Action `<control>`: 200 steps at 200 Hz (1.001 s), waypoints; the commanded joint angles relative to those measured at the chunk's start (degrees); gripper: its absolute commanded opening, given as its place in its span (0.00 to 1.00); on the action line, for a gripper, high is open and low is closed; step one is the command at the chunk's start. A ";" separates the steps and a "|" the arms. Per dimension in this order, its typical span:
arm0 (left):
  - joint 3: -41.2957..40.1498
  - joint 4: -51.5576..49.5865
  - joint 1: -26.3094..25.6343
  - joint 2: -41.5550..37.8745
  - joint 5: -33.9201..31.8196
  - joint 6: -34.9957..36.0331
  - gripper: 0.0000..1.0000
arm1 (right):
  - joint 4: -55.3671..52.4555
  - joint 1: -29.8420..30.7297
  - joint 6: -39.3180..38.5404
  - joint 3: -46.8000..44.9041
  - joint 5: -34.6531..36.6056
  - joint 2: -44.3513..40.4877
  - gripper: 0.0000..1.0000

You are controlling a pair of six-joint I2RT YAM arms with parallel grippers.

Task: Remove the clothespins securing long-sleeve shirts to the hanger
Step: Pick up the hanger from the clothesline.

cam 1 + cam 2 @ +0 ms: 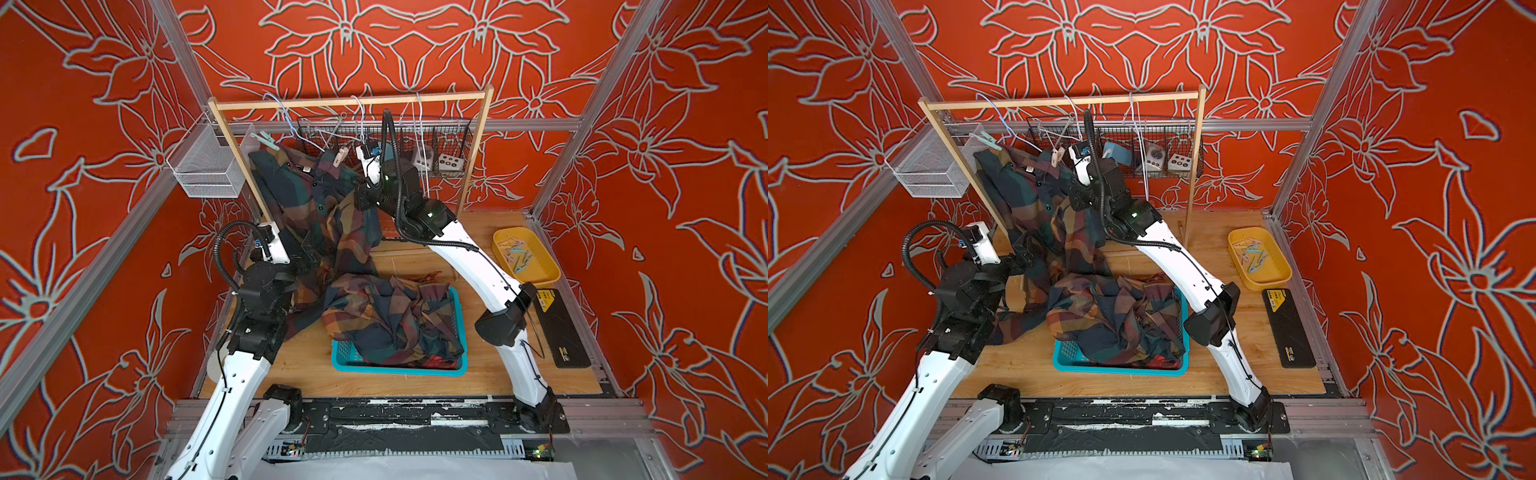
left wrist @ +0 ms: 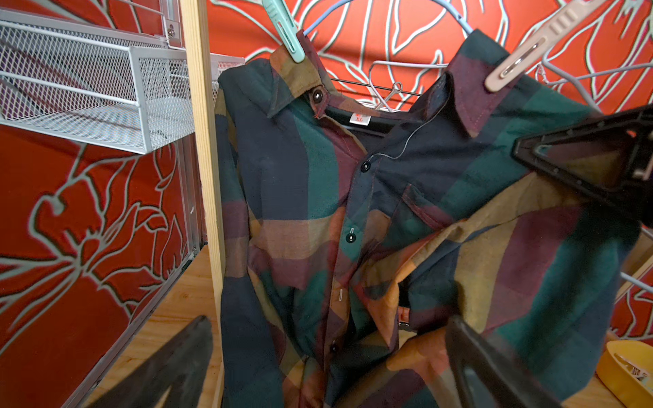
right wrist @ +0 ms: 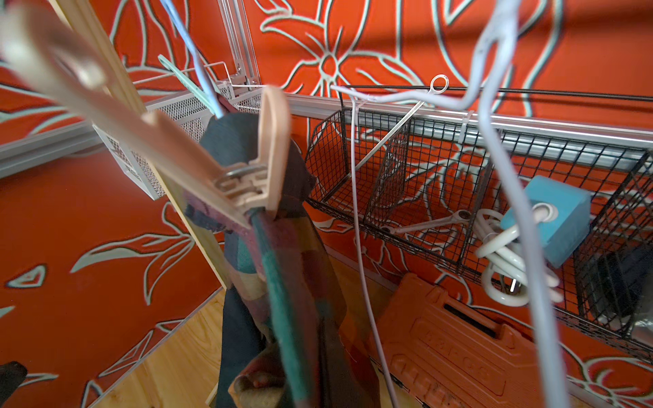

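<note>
I see my left gripper (image 2: pixel 328 328) gaping wide at the front of the hanging plaid shirt (image 2: pixel 300 169); my right gripper (image 2: pixel 530 152) is wide open just below the pink clothespin (image 2: pixel 512 63) on one shoulder. The mint clothespin (image 2: pixel 286 39) clips the other shoulder.

White arms (image 1: pixel 239 386), black joints (image 1: pixel 505 320), ribbed cables (image 1: pixel 216 249)

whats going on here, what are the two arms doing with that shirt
It's an unpinning job. One dark plaid shirt hangs from the wooden rail, pinned by a mint clothespin and a pink clothespin. The right hand, open, is up beside the pink one; it grips nothing. The left hand is open at the shirt's front. Other shirts lie heaped in the teal basket, and loose clothespins sit in the yellow tray.
</note>
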 commanded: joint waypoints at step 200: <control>-0.22 1.49 1.43 0.84 1.45 -0.92 0.98 | 10.37 0.08 0.16 -17.10 -1.95 -16.14 0.00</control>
